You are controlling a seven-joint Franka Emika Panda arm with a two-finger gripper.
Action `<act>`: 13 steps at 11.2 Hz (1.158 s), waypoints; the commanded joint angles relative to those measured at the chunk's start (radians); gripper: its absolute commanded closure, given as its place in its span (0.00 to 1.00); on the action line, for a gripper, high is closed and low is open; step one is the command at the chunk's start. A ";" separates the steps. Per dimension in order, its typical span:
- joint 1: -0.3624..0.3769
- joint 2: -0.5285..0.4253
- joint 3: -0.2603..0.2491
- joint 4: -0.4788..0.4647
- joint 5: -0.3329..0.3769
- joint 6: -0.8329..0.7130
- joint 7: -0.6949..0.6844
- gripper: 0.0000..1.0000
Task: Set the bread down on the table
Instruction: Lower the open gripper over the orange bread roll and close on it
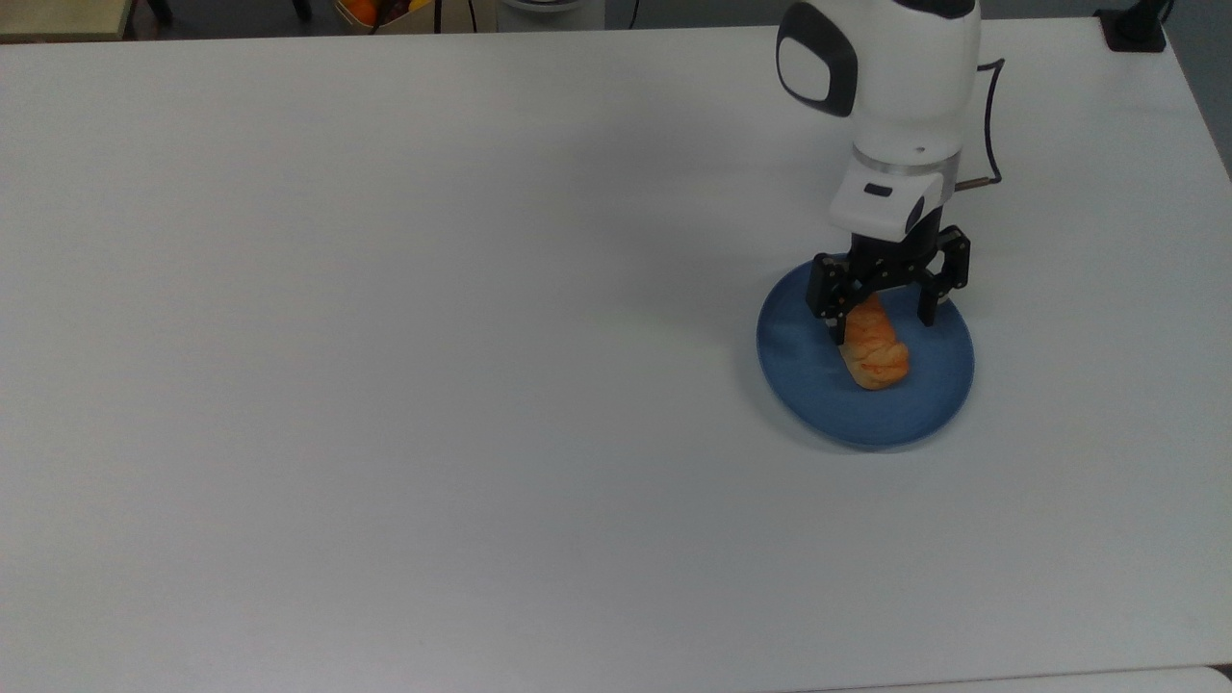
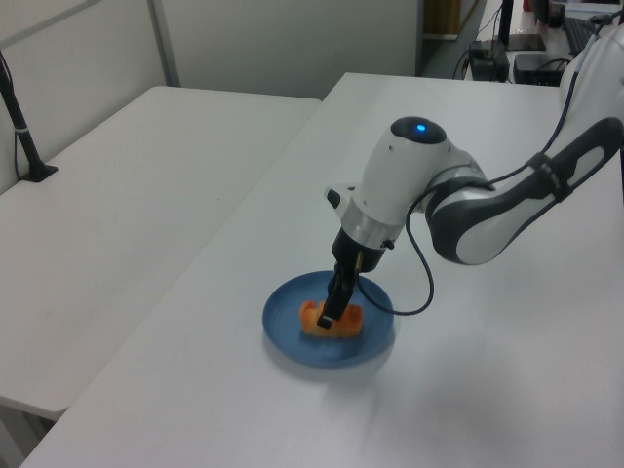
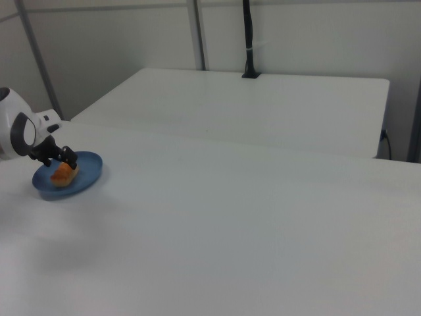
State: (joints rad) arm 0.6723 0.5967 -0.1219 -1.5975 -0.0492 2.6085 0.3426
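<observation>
One small golden-orange glazed bread roll (image 1: 874, 348) lies on the round blue plate (image 1: 804, 371) near the white table's (image 1: 385, 385) right edge in the top view. It looks light and soft, so the black two-finger gripper (image 1: 884, 323), spread astride its far end, should pinch its sides gently.

The pincer (image 1: 884, 325) covers the far end of the bread (image 1: 873, 349) in the top view, its body hides part of the blue plate (image 1: 818, 385), and the counter (image 1: 385, 385) is cut by the lower edge.

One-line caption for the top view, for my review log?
Open end effector straddles one end of the bread lying on the blue plate, white table around it.
</observation>
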 commanded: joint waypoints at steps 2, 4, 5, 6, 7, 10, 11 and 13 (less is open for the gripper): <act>0.009 0.043 -0.013 0.013 -0.011 0.053 0.024 0.01; 0.007 0.043 -0.013 0.013 -0.011 0.051 0.024 0.24; 0.007 0.043 -0.013 0.013 -0.011 0.051 0.024 0.43; 0.007 0.041 -0.013 0.013 -0.011 0.051 0.023 0.59; 0.007 0.040 -0.013 0.013 -0.011 0.051 0.023 0.75; 0.009 0.031 -0.015 0.011 -0.009 0.048 0.023 0.97; 0.007 0.025 -0.015 0.011 -0.009 0.044 0.021 0.97; 0.007 -0.021 -0.015 -0.002 -0.009 0.029 0.023 0.97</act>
State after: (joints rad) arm 0.6718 0.6356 -0.1267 -1.5742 -0.0492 2.6483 0.3429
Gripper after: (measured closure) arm 0.881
